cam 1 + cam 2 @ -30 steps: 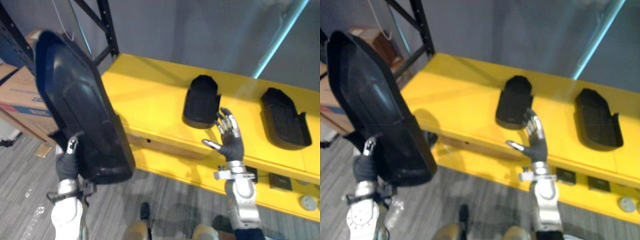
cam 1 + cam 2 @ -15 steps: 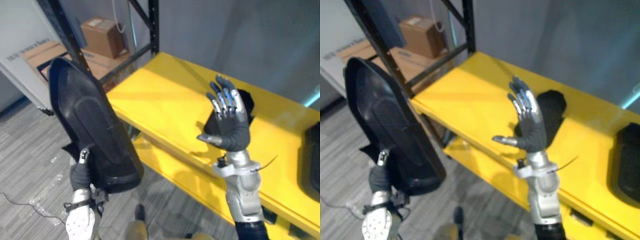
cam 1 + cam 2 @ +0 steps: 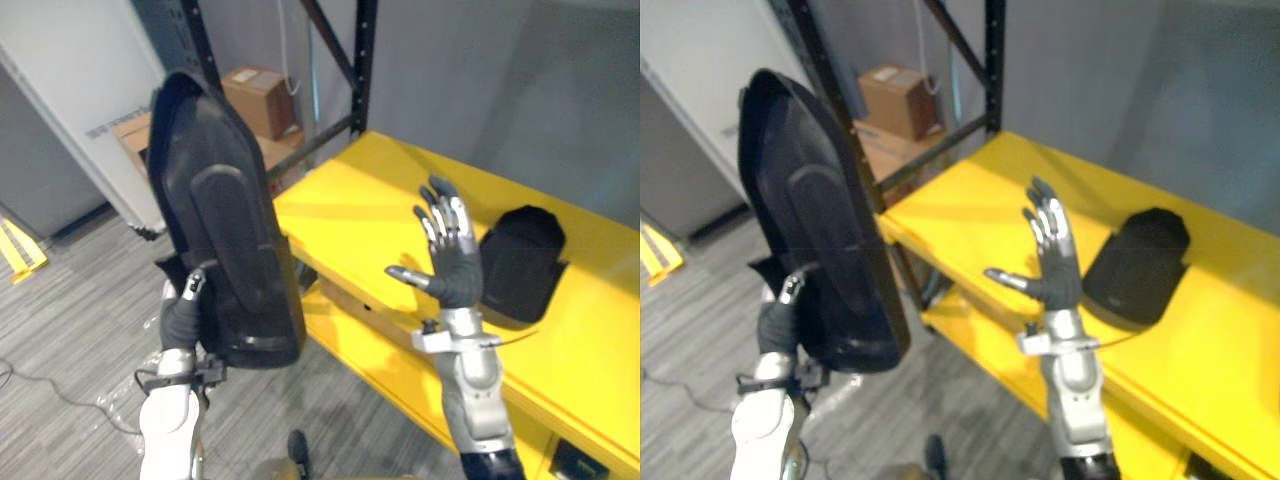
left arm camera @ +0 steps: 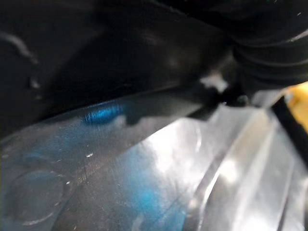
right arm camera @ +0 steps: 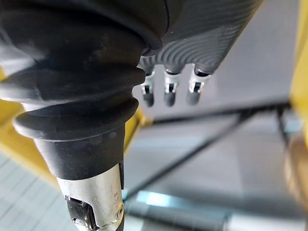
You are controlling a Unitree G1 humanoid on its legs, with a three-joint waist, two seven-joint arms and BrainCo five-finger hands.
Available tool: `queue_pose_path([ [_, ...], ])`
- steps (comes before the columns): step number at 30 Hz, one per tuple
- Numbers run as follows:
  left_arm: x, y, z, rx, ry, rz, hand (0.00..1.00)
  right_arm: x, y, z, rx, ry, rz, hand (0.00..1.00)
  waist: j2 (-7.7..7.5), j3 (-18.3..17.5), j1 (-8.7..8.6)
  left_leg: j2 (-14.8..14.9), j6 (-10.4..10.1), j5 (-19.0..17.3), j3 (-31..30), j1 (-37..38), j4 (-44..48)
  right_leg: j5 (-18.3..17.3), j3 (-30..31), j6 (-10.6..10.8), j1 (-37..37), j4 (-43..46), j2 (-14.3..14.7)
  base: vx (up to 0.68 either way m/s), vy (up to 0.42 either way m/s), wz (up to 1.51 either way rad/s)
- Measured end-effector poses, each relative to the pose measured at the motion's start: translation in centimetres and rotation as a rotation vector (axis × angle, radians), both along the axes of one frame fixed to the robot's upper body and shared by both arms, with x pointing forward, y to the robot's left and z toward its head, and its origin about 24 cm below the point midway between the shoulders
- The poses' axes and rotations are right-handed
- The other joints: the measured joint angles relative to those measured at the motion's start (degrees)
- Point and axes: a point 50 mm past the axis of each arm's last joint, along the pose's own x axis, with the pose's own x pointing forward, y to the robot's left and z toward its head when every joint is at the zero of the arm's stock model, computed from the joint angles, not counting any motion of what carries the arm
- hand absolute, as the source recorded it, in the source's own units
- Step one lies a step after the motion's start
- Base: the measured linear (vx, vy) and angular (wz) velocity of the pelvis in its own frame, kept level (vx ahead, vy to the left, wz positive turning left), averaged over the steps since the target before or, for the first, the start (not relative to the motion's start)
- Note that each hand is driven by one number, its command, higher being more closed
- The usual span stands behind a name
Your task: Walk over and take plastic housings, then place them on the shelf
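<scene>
A large black plastic housing [image 3: 225, 240] stands almost upright at the left, held at its lower end by my left hand [image 3: 182, 318], whose fingers are curled round its edge. The housing's glossy inner surface [image 4: 144, 178] shows very close in the left wrist view. My right hand [image 3: 452, 262] is raised above the front of the yellow shelf [image 3: 370, 215], fingers straight and spread, holding nothing. A second black housing [image 3: 520, 262] lies flat on the shelf just right of that hand.
A black steel rack upright [image 3: 362, 60] rises behind the shelf's left end. Cardboard boxes [image 3: 258, 98] sit behind the rack. A white panel [image 3: 75, 100] leans at the far left. A lower yellow tier [image 3: 370, 345] runs below the shelf. Grey floor [image 3: 70, 320] lies at the left.
The camera has swung left, so the shelf and the lying housing sit further right. My left hand has turned the large housing more upright. My right hand stays raised and spread.
</scene>
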Motion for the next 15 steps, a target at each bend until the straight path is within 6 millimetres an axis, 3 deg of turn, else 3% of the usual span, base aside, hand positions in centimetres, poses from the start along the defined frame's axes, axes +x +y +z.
queue_pose_path([
  [2,-0.1,0.4,-0.1,0.017,0.010,0.013,1.00,-0.3,-0.7,-0.4,0.002,0.017,-0.026,0.00,-0.14,0.10,-1.03,1.06,-0.41,0.23,2.19,-0.47,-0.01,0.66,1.15,-0.49,0.03,-4.12,1.45,-0.09,-0.040,-0.61],
  [3,-0.2,0.5,-0.1,0.019,0.014,0.020,1.00,-0.4,-1.3,-0.5,-0.008,0.020,-0.046,0.00,-0.66,0.40,-1.66,1.39,-0.85,0.53,3.11,-0.60,-0.01,0.60,1.21,-0.33,0.52,-6.97,2.00,-0.10,-0.082,-0.60],
  [5,-0.2,0.1,-0.3,-0.002,0.016,0.028,1.00,-0.7,-2.7,-0.6,-0.013,0.019,-0.095,0.00,-0.23,0.64,-2.29,2.38,-1.65,1.09,3.99,-1.06,0.02,1.20,2.34,0.73,0.03,-8.64,3.24,-0.11,-0.078,-0.38],
  [7,-0.3,0.0,-0.5,-0.008,0.022,0.029,1.00,-1.2,-4.6,-0.5,-0.011,0.002,-0.177,0.00,1.86,1.49,-3.54,3.59,-1.91,1.26,3.87,-1.58,0.45,0.96,2.29,1.06,-0.94,-8.20,4.35,-0.07,-0.067,-0.01],
  [8,-0.4,0.0,-0.5,-0.009,0.022,0.029,1.00,-1.3,-5.0,-0.3,-0.015,-0.009,-0.193,0.00,2.34,1.69,-3.55,4.07,-2.34,0.93,3.89,-1.96,1.41,0.89,2.29,0.99,-0.96,-8.21,4.53,-0.01,-0.048,-0.02],
  [10,-0.5,0.2,-0.6,-0.016,0.021,0.045,1.00,-1.7,-6.2,0.3,-0.024,-0.062,-0.247,0.00,3.99,2.74,-2.85,7.88,-3.09,-2.61,3.97,-5.51,12.48,0.57,4.02,0.89,-0.81,-8.07,5.43,0.01,-0.047,-0.29],
  [12,-0.7,0.7,-1.0,-0.019,0.040,0.078,1.00,-1.8,-6.4,0.5,-0.018,-0.078,-0.267,0.00,4.42,2.87,-1.88,9.99,-3.63,-3.63,2.52,-8.22,21.74,0.49,6.29,0.64,-0.42,-7.87,5.67,0.05,-0.095,-0.64],
  [15,-0.8,1.2,-1.3,-0.025,0.051,0.112,1.00,-2.2,-6.8,1.9,-0.031,-0.159,-0.294,0.00,4.57,2.77,-2.35,9.91,-3.43,-3.46,-2.62,-7.19,20.67,1.50,9.16,0.89,-1.24,-7.70,5.61,0.07,-0.047,-0.48],
])
